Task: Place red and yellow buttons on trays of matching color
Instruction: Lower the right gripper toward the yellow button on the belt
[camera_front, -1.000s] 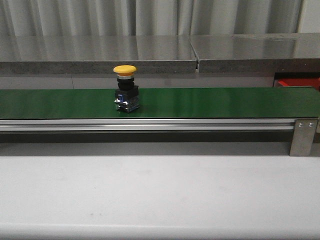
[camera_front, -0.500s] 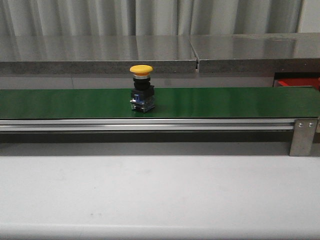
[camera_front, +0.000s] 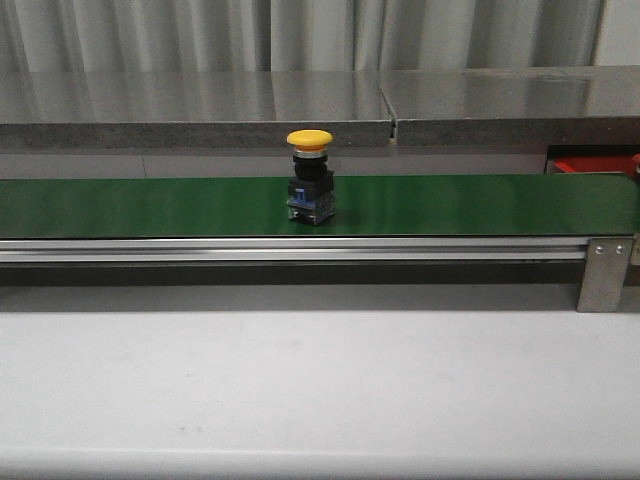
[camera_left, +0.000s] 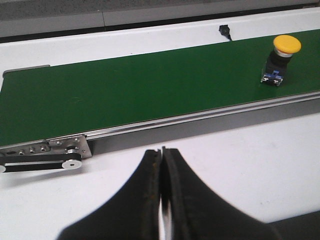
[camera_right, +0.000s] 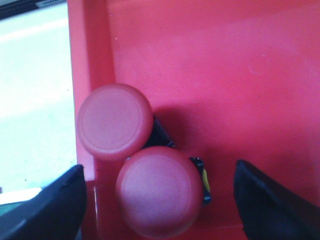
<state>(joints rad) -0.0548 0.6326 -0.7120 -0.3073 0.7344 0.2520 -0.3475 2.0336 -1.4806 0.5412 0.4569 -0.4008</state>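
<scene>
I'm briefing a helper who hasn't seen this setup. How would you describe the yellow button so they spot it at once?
Find the long green conveyor belt running across in front of the grey counter. Near its middle stands an upright push button with a yellow mushroom cap on a black body and a blue-and-metal base. It is the only item on the belt; the two red-capped buttons sit apart in the red tray.

Yellow button (camera_front: 310, 176) standing alone mid green belt (camera_front: 480, 205), open belt left and right, bare tabletop (camera_front: 320, 380) near, grey ledge (camera_front: 200, 110) far behind
</scene>
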